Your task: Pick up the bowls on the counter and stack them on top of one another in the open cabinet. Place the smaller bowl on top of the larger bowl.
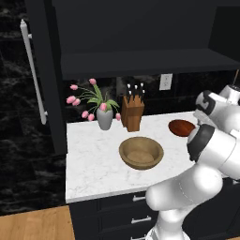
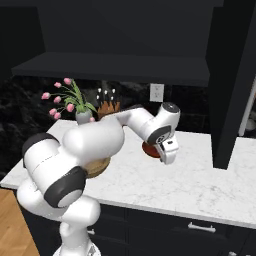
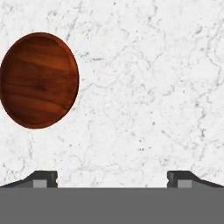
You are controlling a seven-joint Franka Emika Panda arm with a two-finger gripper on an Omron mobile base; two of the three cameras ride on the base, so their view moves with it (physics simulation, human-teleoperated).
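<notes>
Gripper point(image 3: 112, 177) hangs above the counter point(image 3: 153, 87) with jaws spread wide, nothing between them, pointing down at bare marble. The smaller bowl point(image 3: 38, 80), glossy reddish-brown, lies off toward the upper left of the hand view, clear of both fingertips and upright on the slab. The larger bowl point(image 1: 141, 152), tan wood, sits on the same counter well away from the gripper, in front of the knife block point(image 1: 132, 112) and flower vase point(image 1: 104, 118). The open cabinet point(image 1: 145, 61) shelf above holds no bowl. Judged stage: opening approach, neither bowl lifted. Since the wooden bowl must go beneath, the next move likely means travelling to it, or else centring over the brown one first.
</notes>
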